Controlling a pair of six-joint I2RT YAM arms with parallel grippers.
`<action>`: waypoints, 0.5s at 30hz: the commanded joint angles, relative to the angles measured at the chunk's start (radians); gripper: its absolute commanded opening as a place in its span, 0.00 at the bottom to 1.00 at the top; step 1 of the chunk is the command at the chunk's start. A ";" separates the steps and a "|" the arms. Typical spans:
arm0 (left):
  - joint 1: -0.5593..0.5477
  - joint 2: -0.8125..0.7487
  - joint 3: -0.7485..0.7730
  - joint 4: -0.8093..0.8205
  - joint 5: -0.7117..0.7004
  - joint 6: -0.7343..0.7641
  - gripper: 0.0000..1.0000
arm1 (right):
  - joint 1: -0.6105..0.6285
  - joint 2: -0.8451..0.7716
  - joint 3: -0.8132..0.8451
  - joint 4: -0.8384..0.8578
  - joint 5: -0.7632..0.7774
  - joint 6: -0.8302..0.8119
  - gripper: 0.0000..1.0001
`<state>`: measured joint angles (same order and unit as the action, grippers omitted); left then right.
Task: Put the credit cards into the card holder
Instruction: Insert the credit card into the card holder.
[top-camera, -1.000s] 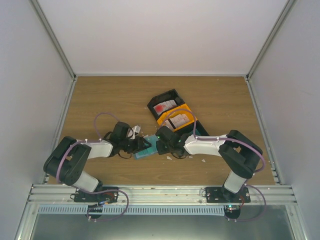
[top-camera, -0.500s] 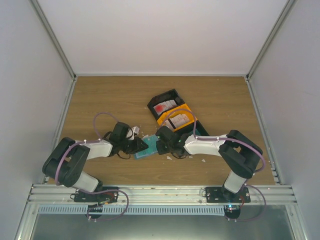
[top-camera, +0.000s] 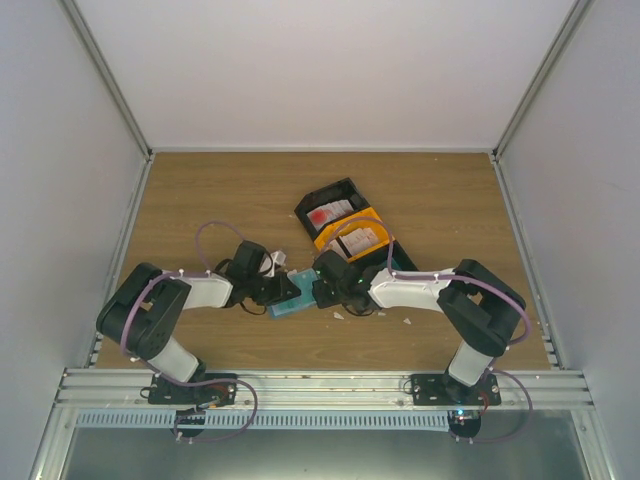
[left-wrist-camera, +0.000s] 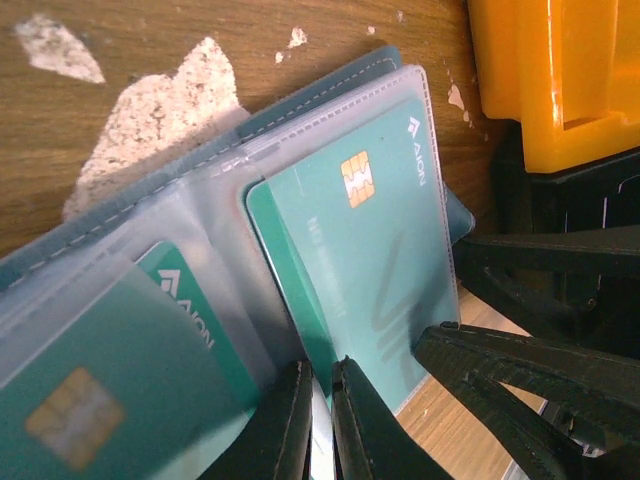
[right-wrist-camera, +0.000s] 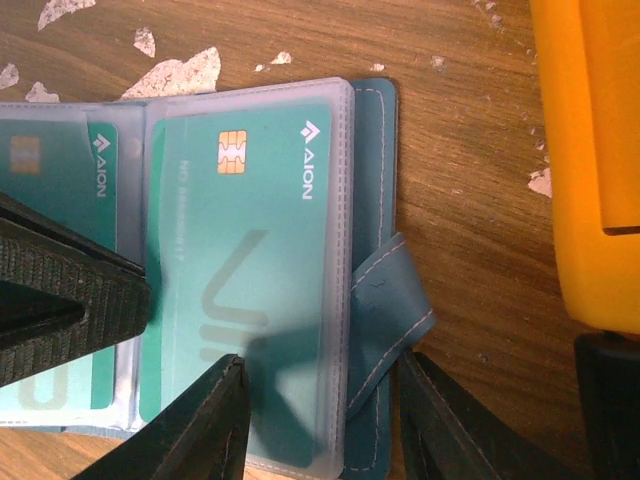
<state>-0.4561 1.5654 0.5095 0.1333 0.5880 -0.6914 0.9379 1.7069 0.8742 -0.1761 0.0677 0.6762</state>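
Note:
The blue-teal card holder (top-camera: 293, 297) lies open on the wood between both grippers. A teal credit card (left-wrist-camera: 370, 250) with a gold chip sits inside its right clear sleeve; it also shows in the right wrist view (right-wrist-camera: 250, 250). A second teal card (right-wrist-camera: 60, 190) fills the left sleeve. My left gripper (left-wrist-camera: 318, 420) is shut on a thin pale edge at the right card's inner side, by the holder's fold. My right gripper (right-wrist-camera: 330, 430) is open and straddles the holder's near right corner and its strap (right-wrist-camera: 395, 290). One finger stands over the sleeve, the other over wood.
An orange tray (top-camera: 360, 232) and a black tray (top-camera: 330, 208) hold red-and-white cards just behind and right of the holder. The orange tray's wall (right-wrist-camera: 600, 150) stands close to the right gripper. White scraps (left-wrist-camera: 150, 130) lie on the wood beside the holder.
My left arm has shifted right, bringing its gripper closer against the holder. The right arm and the holder have stayed put.

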 joint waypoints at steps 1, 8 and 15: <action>-0.024 0.037 0.021 -0.029 0.003 0.029 0.11 | -0.011 -0.033 -0.016 0.040 -0.017 -0.012 0.43; -0.027 -0.020 0.012 -0.048 -0.018 0.032 0.14 | -0.015 -0.098 -0.020 -0.019 0.099 0.035 0.45; -0.027 -0.126 0.018 -0.124 -0.087 0.046 0.25 | -0.016 -0.067 0.016 -0.065 0.148 0.053 0.46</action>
<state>-0.4774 1.4986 0.5255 0.0586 0.5610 -0.6674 0.9260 1.6123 0.8619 -0.1967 0.1528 0.7044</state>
